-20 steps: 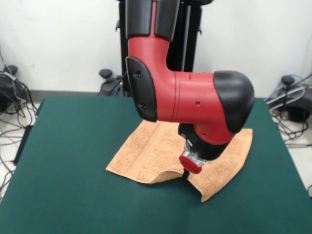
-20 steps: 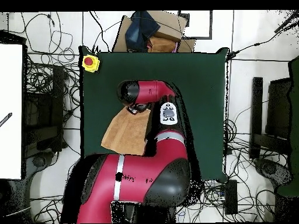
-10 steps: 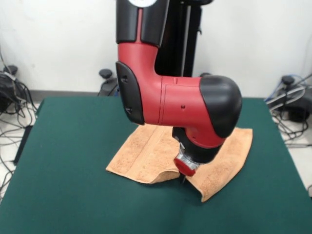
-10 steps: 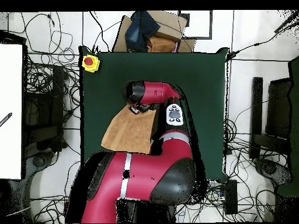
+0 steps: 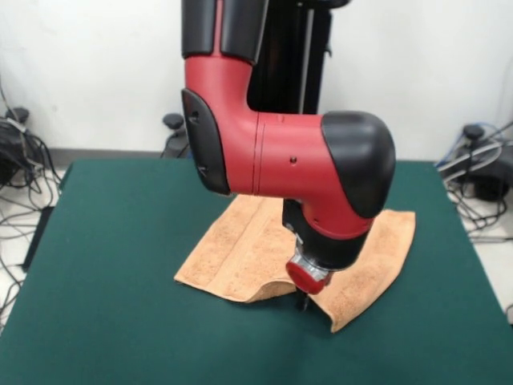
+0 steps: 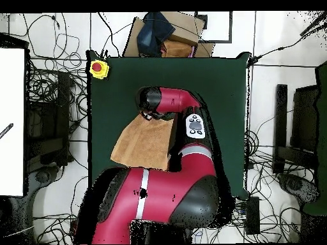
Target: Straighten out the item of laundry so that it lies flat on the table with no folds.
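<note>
Green table: one rumpled towel, one tool above.

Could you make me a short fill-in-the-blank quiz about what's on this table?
1. The towel is coloured ____.
2. The table has a dark ____ top.
3. The gripper is at the towel's ____ edge in the front view.
4. In the overhead view, a yellow box with a ____ button sits at a table corner.

Missing words: peach-orange; green; near; red
</note>
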You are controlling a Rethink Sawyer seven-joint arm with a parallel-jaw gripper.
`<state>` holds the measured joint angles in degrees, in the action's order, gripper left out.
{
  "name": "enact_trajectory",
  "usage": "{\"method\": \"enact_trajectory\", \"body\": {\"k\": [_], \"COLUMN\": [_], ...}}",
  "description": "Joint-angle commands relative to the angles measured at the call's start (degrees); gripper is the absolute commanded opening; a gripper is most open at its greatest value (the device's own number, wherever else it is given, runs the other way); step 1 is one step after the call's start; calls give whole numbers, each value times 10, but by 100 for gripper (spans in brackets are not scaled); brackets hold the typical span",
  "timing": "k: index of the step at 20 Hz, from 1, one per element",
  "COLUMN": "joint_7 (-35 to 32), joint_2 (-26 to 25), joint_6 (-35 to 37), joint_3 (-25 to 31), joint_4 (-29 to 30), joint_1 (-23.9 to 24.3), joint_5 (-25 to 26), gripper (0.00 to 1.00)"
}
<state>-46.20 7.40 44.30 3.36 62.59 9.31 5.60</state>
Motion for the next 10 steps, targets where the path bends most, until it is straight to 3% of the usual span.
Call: {"method": "enact_trajectory", "body": {"k": [1,10], "joint_7": [-114,-123], "joint_2": [7,-19], "joint_6": [-19,-55], "joint_3": [59,62], "joint_4": [62,69], "joint_1": [11,16], "joint_5": [-29,-37], "gripper": [100,100]}}
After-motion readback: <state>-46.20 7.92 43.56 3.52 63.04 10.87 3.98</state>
